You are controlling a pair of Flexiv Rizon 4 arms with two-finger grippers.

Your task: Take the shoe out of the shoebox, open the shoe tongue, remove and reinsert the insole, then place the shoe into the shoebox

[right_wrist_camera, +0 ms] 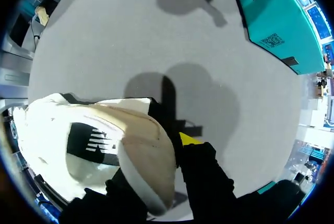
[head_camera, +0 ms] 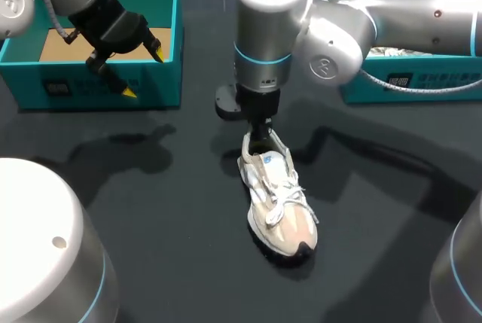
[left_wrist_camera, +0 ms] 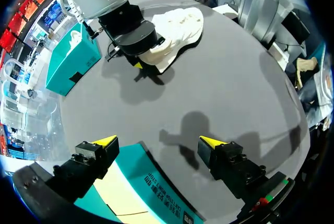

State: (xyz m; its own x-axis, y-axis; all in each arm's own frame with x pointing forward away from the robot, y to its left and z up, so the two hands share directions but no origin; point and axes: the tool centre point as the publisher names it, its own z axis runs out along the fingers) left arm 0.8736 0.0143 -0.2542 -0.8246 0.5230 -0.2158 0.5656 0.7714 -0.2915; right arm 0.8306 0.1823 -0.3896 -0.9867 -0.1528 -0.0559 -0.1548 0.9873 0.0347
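A white and beige sneaker [head_camera: 277, 202] lies on the dark table, toe toward me, and shows in the left wrist view [left_wrist_camera: 177, 25] too. My right gripper [head_camera: 260, 131] comes straight down on its heel. In the right wrist view the heel [right_wrist_camera: 130, 156] sits between the fingers of the right gripper [right_wrist_camera: 156, 153], one yellow tip [right_wrist_camera: 189, 139] pressed on its outside, the other hidden by the shoe. My left gripper [head_camera: 144, 72] hangs open over the front wall of the teal shoebox [head_camera: 90, 86], with nothing between the fingers of the left gripper [left_wrist_camera: 157, 141].
The shoebox [left_wrist_camera: 156, 187] lies under my left gripper, its brown floor bare. A second teal box [head_camera: 407, 82] stands at the back right, behind my right arm. White arm bases [head_camera: 38, 248] fill the near corners.
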